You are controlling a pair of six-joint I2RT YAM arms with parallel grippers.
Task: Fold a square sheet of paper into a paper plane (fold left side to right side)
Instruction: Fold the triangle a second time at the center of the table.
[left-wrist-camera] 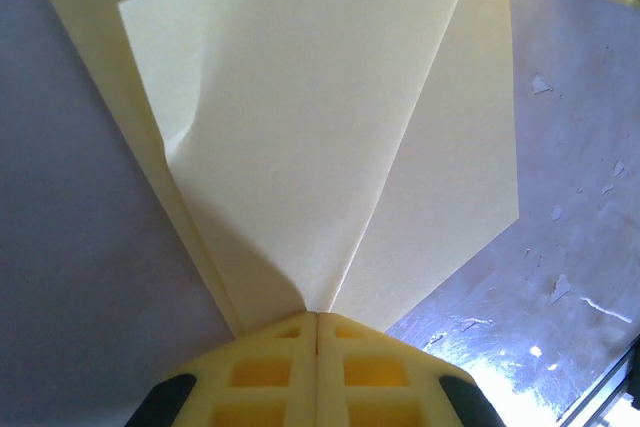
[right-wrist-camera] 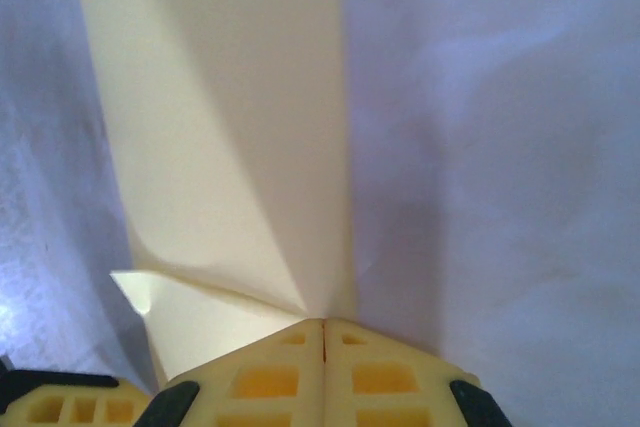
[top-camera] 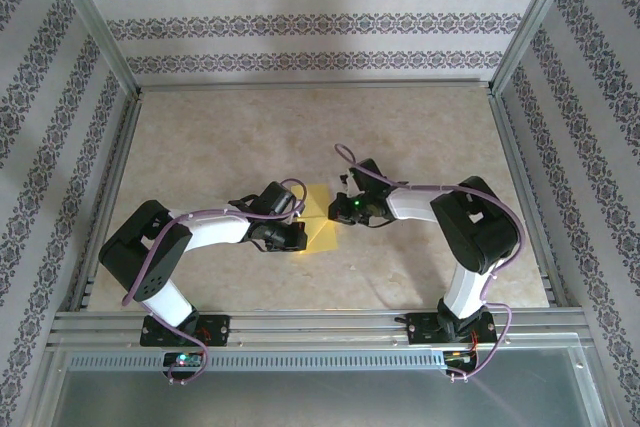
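Observation:
The square sheet of paper (top-camera: 322,235) is pale yellow and lies creased mid-table between my two grippers. My left gripper (top-camera: 297,236) is at its left edge and my right gripper (top-camera: 339,211) at its right edge. In the left wrist view my left gripper (left-wrist-camera: 317,315) has its jaws shut together on the paper (left-wrist-camera: 300,147), whose fold lines run into the fingertips. In the right wrist view my right gripper (right-wrist-camera: 324,321) is likewise shut on the paper (right-wrist-camera: 230,147), with a raised flap to its left.
The beige table (top-camera: 250,137) is fenced by metal frame rails (top-camera: 320,322) and patterned walls on three sides. Open tabletop lies behind and to both sides of the paper. Both arms bend inward toward the centre.

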